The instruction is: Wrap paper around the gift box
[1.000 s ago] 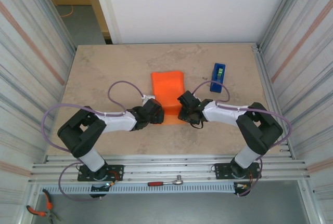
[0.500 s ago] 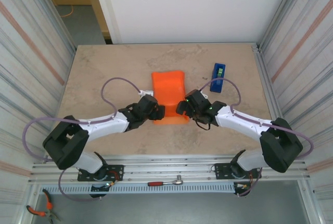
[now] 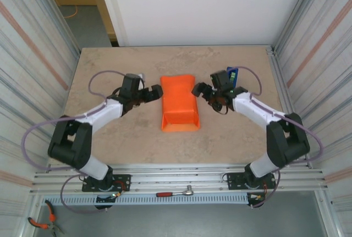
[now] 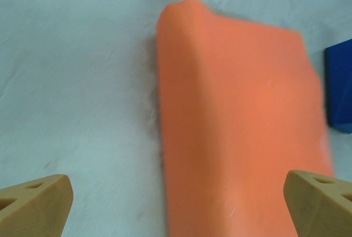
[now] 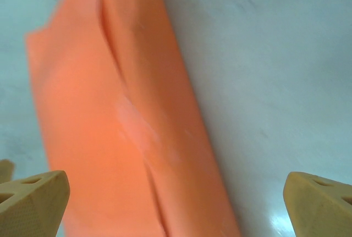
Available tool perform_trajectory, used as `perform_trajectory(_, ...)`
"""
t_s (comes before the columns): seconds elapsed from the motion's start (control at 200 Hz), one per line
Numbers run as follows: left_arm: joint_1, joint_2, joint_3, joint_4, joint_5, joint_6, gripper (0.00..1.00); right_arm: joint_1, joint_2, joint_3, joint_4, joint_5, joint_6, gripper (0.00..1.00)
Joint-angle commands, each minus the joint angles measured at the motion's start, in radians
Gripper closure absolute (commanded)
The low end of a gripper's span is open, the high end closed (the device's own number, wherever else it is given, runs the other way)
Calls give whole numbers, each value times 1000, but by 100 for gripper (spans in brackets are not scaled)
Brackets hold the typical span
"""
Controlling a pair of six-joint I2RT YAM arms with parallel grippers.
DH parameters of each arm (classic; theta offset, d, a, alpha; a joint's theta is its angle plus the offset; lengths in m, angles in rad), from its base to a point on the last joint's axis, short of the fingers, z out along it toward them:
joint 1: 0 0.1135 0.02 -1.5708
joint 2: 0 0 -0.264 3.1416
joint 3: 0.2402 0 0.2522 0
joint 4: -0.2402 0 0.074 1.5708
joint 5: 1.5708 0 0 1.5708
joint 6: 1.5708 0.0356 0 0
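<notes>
Paper (image 3: 179, 102) is lying in the middle of the table (image 3: 144, 144) as a long folded bundle, seam running along its top, near end flaring open. Box isn't showing, likely sitting inside. Left gripper (image 3: 154, 93) is hovering just beside the bundle's left edge and right gripper (image 3: 199, 91) just beside its right edge, both with jaws spread wide, gripping nothing. Tape dispenser (image 3: 231, 74) is sitting behind the right arm. Paper is looking thin, light, springy and easy to crease or tear, with the bundle probably sliding if pushed. Best bet is pinching the loose near-end flap at its edge, pressing gently.
</notes>
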Motion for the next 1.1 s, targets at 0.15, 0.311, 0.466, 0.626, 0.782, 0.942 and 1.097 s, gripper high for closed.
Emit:
perform_trajectory(0.15,21,281,259,-48,184,5,1,-35,275,270,-40,-98,-54,1)
perform_trajectory(0.311,23,383,356,-81,176,15,1,-43,410,382,-38,-131,-27,1)
perform_trajectory(0.466,23,440,397,-73,186,2,9,-42,490,427,-13,-164,3,8)
perform_trajectory(0.626,23,474,402,-38,203,-27,20,-44,528,433,3,-186,15,24)
perform_trajectory(0.782,23,493,401,-24,208,-39,28,-47,545,432,15,-201,23,42)
perform_trajectory(0.942,22,500,399,-19,199,-39,36,-50,549,428,24,-211,31,53)
perform_trajectory(1.097,23,508,410,-27,187,-33,37,-49,546,421,27,-215,33,54)
